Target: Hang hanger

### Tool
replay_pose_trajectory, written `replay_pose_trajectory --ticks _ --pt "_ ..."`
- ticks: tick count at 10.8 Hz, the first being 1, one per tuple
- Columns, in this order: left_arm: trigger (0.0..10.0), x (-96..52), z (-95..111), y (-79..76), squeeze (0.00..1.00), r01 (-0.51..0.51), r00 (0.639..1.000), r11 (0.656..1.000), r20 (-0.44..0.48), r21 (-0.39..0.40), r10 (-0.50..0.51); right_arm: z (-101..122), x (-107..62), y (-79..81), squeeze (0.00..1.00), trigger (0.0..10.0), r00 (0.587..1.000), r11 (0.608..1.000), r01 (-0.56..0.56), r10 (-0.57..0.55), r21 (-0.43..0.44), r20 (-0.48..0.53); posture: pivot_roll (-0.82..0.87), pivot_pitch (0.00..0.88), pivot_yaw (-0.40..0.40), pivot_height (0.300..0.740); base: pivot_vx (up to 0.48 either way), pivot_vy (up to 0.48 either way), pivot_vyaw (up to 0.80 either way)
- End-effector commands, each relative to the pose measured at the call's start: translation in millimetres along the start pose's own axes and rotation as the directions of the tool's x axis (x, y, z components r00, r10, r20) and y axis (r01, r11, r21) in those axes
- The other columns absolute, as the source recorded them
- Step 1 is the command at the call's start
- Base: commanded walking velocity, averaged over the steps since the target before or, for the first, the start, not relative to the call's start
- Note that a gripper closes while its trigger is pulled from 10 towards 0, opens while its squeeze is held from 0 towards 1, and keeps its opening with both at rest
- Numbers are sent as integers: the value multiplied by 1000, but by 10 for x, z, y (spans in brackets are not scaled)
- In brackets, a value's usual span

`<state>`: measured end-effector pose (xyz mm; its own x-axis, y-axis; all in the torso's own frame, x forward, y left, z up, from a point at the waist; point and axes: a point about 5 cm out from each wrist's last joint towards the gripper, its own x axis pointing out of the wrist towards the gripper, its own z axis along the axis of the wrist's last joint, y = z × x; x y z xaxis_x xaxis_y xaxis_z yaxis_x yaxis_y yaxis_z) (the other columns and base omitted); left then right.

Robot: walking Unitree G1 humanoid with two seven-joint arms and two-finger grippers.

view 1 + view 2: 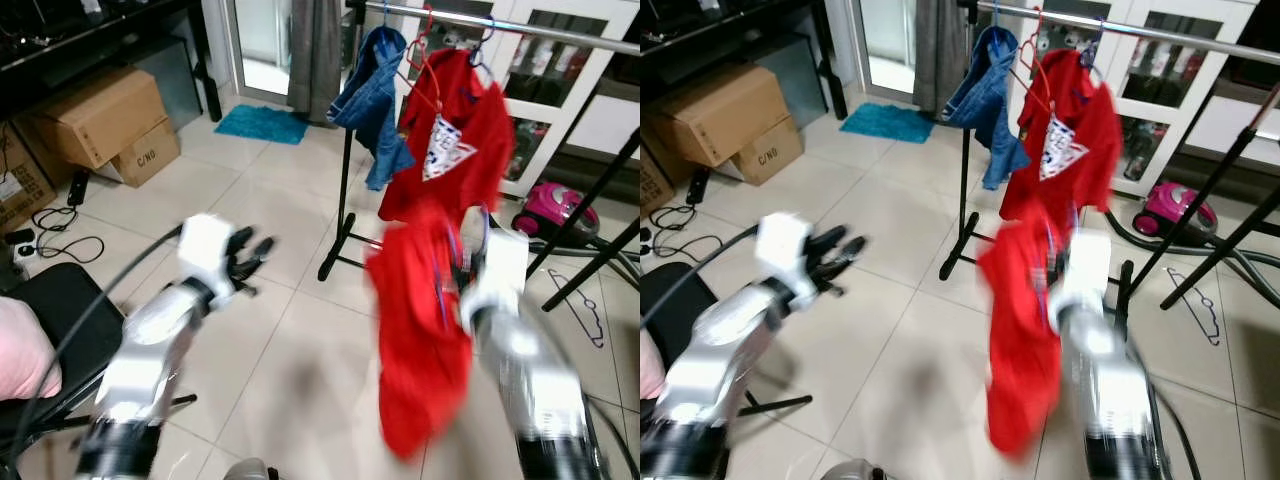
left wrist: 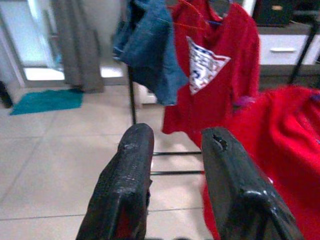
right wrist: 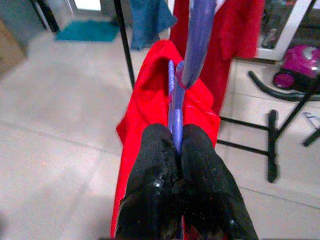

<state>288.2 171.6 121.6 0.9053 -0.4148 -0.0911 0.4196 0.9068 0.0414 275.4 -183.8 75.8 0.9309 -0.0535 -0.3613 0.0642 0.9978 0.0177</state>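
Purple hanger (image 3: 176,107) with the red shirt (image 1: 420,340) hangs below the rack rail (image 1: 520,28), short of it. Stiff, light plastic; the limp shirt will likely swing, so grip near the neck. My right claw (image 3: 176,150) is clamped on the hanger. Left claw (image 2: 175,170) is part open, empty.
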Motion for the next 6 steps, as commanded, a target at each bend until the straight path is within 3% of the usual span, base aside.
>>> replay_pose_trajectory --ticks 1,2,4,6 --pt "10000 -29 33 40 0 -47 999 998 10 29 47 149 -47 7 0 10000 994 999 27 -23 -34 108 52 0 0 740 330 0 0" --pt "10000 -41 -11 46 0 -68 998 996 -9 56 69 106 -72 -11 0 10000 992 996 53 -60 68 107 51 0 4 740 356 0 0" --pt "10000 -10 31 27 0 -79 997 996 8 52 78 115 -33 22 0 10000 990 995 76 -83 72 111 55 0 4 740 375 0 -800" --pt "10000 41 79 55 0 -102 995 993 15 57 101 167 20 83 0 10000 990 992 54 -69 118 127 58 0 2 740 414 0 -259"
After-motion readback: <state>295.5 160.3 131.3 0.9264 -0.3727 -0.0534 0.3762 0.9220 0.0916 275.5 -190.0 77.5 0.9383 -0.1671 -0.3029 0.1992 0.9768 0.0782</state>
